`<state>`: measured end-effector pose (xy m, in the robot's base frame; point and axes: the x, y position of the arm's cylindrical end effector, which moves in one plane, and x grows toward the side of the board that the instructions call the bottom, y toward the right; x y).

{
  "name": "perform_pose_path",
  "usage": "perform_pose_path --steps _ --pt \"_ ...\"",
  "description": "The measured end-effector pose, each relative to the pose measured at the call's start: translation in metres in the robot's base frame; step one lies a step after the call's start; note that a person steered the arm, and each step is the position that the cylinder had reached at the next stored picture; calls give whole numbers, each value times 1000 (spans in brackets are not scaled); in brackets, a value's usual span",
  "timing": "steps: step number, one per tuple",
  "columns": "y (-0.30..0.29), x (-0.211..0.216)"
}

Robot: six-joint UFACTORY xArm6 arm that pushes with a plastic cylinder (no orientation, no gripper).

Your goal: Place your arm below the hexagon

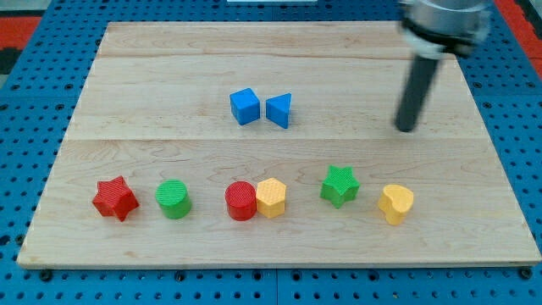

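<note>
The yellow hexagon (272,197) sits in the lower middle of the wooden board, touching a red cylinder (241,201) on its left. My tip (407,129) is at the view's upper right, far above and to the right of the hexagon, touching no block. The dark rod rises from the tip to the arm's end at the top right corner.
A blue cube (245,107) and a blue triangle (279,110) sit near the board's middle top. Along the lower row stand a red star (114,198), a green cylinder (173,199), a green star (340,185) and a yellow heart (395,203). The board's (127,85) bottom edge lies just below this row.
</note>
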<state>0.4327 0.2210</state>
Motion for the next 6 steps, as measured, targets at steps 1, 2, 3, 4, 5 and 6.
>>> perform_pose_path --steps 1,2,3,4,5,6 --pt "105 36" --pt "124 45" --pt "124 112" --pt "105 180" --pt "58 185" --pt "-44 186"
